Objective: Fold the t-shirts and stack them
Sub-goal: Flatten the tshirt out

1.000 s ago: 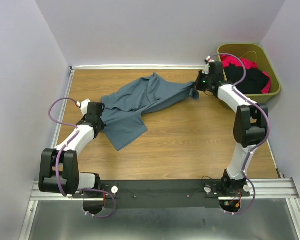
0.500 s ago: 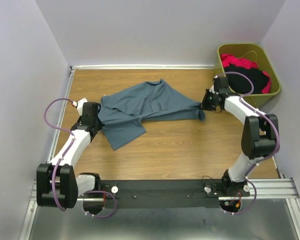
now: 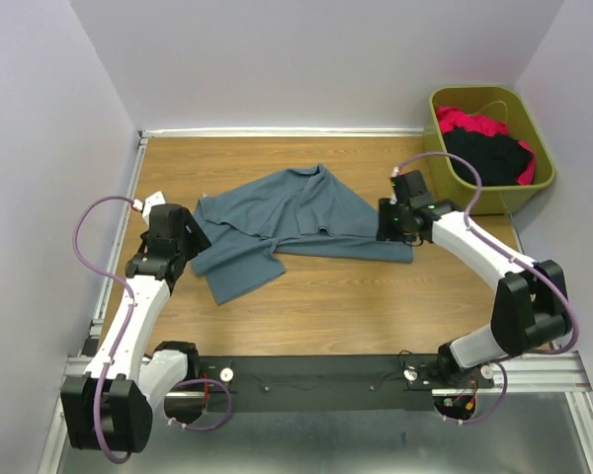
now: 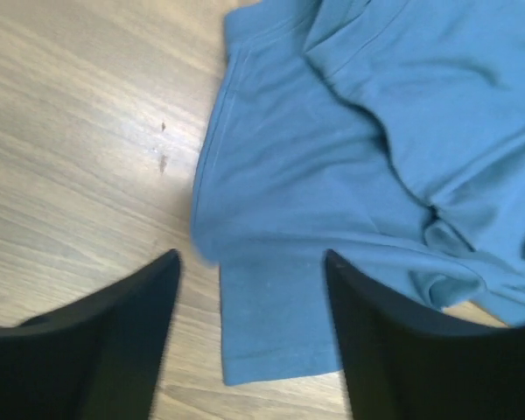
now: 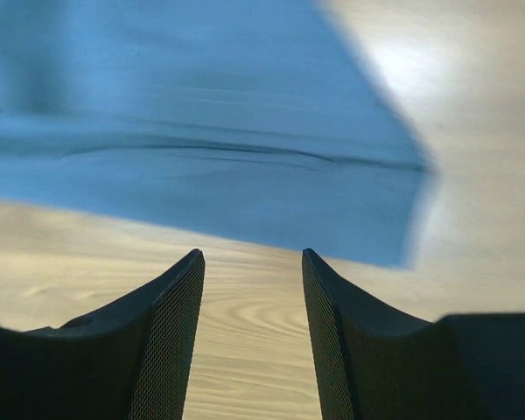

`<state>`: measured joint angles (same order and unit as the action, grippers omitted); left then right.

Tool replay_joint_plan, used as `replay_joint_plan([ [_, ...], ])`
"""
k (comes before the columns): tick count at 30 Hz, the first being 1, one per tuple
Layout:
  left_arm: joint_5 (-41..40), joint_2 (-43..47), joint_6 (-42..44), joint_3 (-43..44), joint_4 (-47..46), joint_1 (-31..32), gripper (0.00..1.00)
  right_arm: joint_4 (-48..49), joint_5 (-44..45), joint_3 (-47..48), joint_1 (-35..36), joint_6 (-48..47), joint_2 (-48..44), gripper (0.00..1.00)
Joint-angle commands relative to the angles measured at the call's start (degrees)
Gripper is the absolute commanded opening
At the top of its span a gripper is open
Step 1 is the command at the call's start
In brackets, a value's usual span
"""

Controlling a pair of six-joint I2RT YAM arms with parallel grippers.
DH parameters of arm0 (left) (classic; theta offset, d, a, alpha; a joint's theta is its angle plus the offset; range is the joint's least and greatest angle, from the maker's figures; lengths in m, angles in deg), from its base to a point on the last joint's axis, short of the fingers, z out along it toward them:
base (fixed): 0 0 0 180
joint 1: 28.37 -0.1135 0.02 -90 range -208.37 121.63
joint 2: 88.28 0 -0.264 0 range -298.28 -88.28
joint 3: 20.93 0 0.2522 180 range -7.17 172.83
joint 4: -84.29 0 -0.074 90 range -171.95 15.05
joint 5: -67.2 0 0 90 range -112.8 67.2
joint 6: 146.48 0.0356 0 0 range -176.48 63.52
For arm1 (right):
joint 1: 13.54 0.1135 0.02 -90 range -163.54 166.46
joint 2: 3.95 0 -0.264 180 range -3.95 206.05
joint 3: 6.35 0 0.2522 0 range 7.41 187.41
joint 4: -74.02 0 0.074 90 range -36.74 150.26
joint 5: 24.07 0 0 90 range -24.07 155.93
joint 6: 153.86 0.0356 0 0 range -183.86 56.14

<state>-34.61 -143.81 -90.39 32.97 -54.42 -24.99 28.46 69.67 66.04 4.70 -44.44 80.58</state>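
A slate-blue t-shirt (image 3: 296,219) lies crumpled and partly spread on the wooden table (image 3: 376,296). My left gripper (image 3: 191,242) hovers at the shirt's left edge with its jaws open. In the left wrist view the shirt (image 4: 332,157) shows a sleeve hem lying loose below the open left gripper (image 4: 252,258). My right gripper (image 3: 384,224) is at the shirt's right edge, open. In the right wrist view the right gripper (image 5: 252,255) has only bare wood between its fingers, and the shirt (image 5: 201,131) lies just ahead.
An olive-green bin (image 3: 479,91) stands on the table's far right corner, holding a black shirt (image 3: 489,158) and a red-pink shirt (image 3: 474,123). Walls close in the table on the left, back and right. A metal rail runs along the near edge.
Both grippers have opened and let go of the blue shirt, which now lies flatter and nearer the front. The right gripper moved toward the front; the left drew back.
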Motion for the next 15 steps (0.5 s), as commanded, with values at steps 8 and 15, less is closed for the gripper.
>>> replay_joint_plan([
  [8, 5.3, 3.1, 3.8, 3.2, -1.9, -0.3, 0.84, 8.9, 1.1, 15.3, 17.3, -7.0, 17.7, 0.58],
  [15, 10.0, 3.1, 5.3, -0.9, -7.8, -0.2, 0.84, 12.2, -1.1, 24.9, 17.4, -2.8, 28.9, 0.59],
])
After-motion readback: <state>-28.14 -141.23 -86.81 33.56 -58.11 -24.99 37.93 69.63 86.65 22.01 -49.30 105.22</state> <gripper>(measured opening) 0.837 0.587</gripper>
